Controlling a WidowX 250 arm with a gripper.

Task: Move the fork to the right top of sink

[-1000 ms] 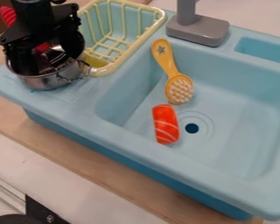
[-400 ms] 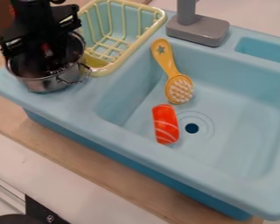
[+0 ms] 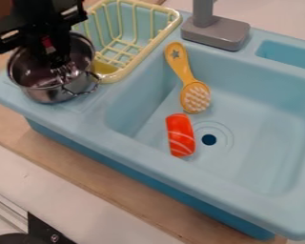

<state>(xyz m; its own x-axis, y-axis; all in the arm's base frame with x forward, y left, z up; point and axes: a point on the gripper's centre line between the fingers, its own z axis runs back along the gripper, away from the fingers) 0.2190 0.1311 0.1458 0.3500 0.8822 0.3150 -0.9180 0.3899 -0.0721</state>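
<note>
Hanging down at between ten and eleven o'clock, the black gripper [image 3: 58,59], lowered over the mouth of a steel pot [image 3: 52,95]. Impossible to tell the state of the jaws: spread, pressed together or pinching something. Just below them, inside the pot, a silvery, tined-looking piece — most likely the fork [image 3: 65,72], well away from the sink's far right. Also a bit of red [image 3: 48,45] amid the black parts just above.

Under the pot, the ledge of the light blue sink [image 3: 180,176], with a yellow-edged dish rack [image 3: 152,47] just beside, towards twelve o'clock. At one o'clock, a grey faucet [image 3: 215,32] on the back edge; at two, a shallow recess [image 3: 292,57] in the rim.

Inside the basin, a yellow brush [image 3: 195,88], bristles up, handle slanting towards eleven o'clock. Near the brush head, towards six, an orange toy piece with white stripes [image 3: 180,133]; at three o'clock from that, the dark round drain [image 3: 209,139]. Beneath everything, the wooden surface [image 3: 15,128] — running from nine o'clock down to five.
</note>
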